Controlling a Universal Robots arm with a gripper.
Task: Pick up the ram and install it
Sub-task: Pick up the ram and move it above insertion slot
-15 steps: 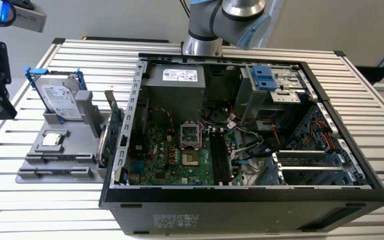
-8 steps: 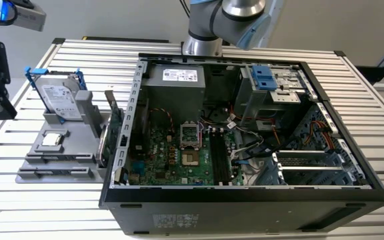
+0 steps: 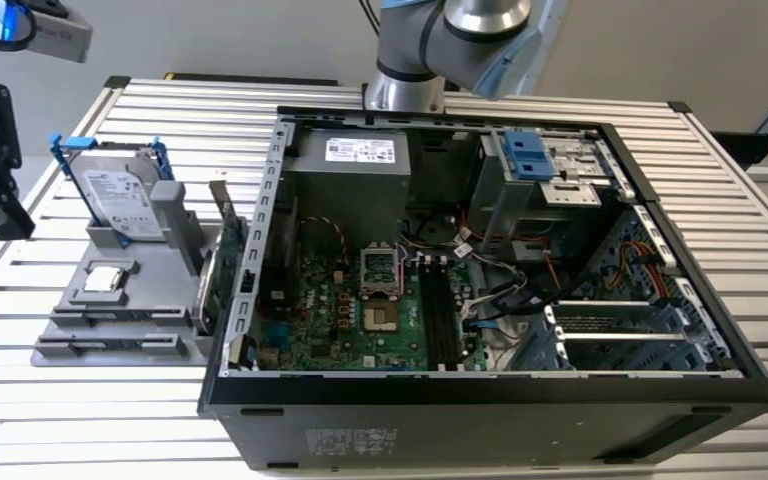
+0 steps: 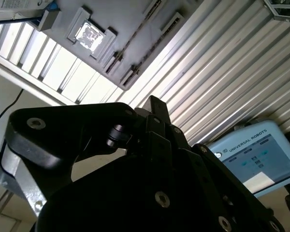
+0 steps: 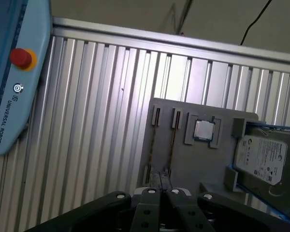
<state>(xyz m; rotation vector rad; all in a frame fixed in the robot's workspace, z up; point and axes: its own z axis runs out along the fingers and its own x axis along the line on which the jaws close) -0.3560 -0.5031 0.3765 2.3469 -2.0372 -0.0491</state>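
The ram is in view. My gripper [image 5: 159, 186] hangs high over the slatted table, its black fingers pressed together with nothing visible between them; it is also seen from behind in the second wrist view [image 4: 154, 108]. Below it lies the grey parts fixture [image 5: 183, 159] with two long narrow holders [image 5: 157, 140] that each hold a ram stick. In the exterior view the open computer case [image 3: 491, 385] shows the motherboard [image 3: 357, 310] and its black memory slots [image 3: 435, 315]. I cannot tell whether a stick sits in them.
On the fixture [image 3: 144, 300] stand a silver hard drive with blue rails [image 3: 124, 195], a processor chip [image 3: 107, 280] and a green expansion card [image 3: 228, 250]. A blue teach pendant [image 5: 9, 72] lies on the table beside the fixture. The arm's base [image 3: 404, 90] stands behind the case.
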